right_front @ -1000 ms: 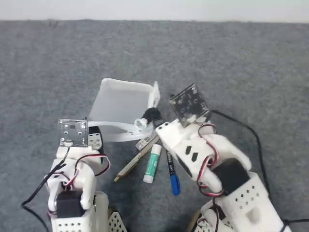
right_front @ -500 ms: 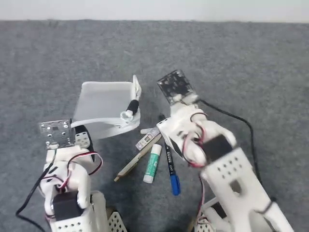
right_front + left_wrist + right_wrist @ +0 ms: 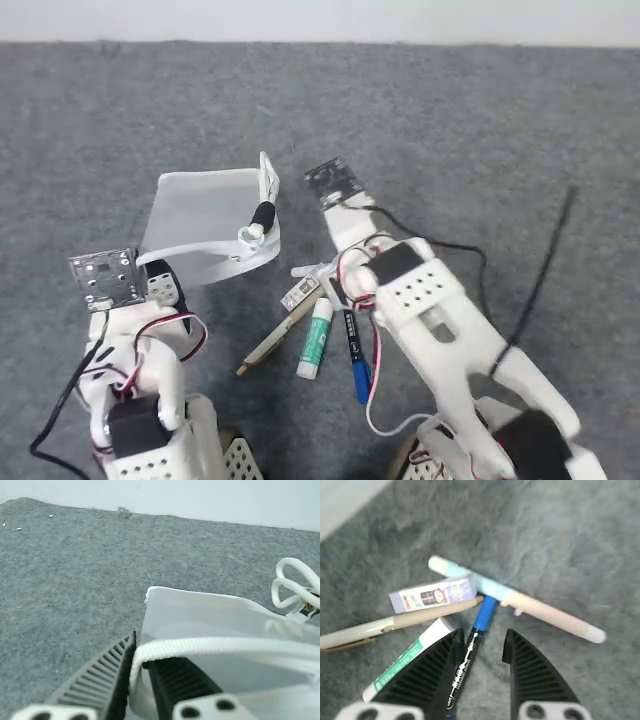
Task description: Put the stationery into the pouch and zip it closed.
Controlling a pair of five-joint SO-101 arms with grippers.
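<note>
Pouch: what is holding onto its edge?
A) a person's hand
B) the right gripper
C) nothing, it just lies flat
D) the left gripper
D: in the left wrist view the left gripper is shut on the white zip edge of the pouch, while the right gripper hangs open over the blue pen.

Left arm (image 3: 140, 370) sits folded low at near-left. Left gripper (image 3: 136, 652) is clamped on the pouch (image 3: 215, 615) rim, 1 finger on each side. Right arm (image 3: 430, 305) is stretched forward from near-right to centre, wrist pitched down. Right gripper (image 3: 482, 640) points at the bench (image 3: 560, 540), jaws parted, holding nothing.
</note>
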